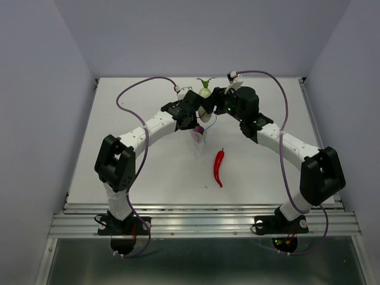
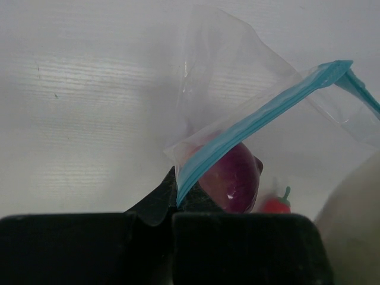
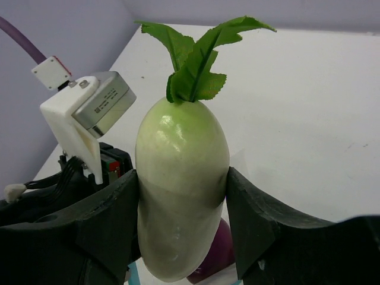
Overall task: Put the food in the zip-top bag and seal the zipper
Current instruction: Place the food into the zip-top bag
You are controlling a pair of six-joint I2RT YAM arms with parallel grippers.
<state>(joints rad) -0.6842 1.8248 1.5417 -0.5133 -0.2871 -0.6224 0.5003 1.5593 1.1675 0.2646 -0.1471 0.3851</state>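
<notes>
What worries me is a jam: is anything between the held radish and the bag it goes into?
Nothing visible outside the bag. The right hand grips the radish just above the bag, which the left hand pinches by its zipper. The onion already inside lies right under the radish's tip.

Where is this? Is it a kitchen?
Probably a robot test booth, not a kitchen: left arm and right arm bolted to a white table, plain walls around, toy-like radish held.
</notes>
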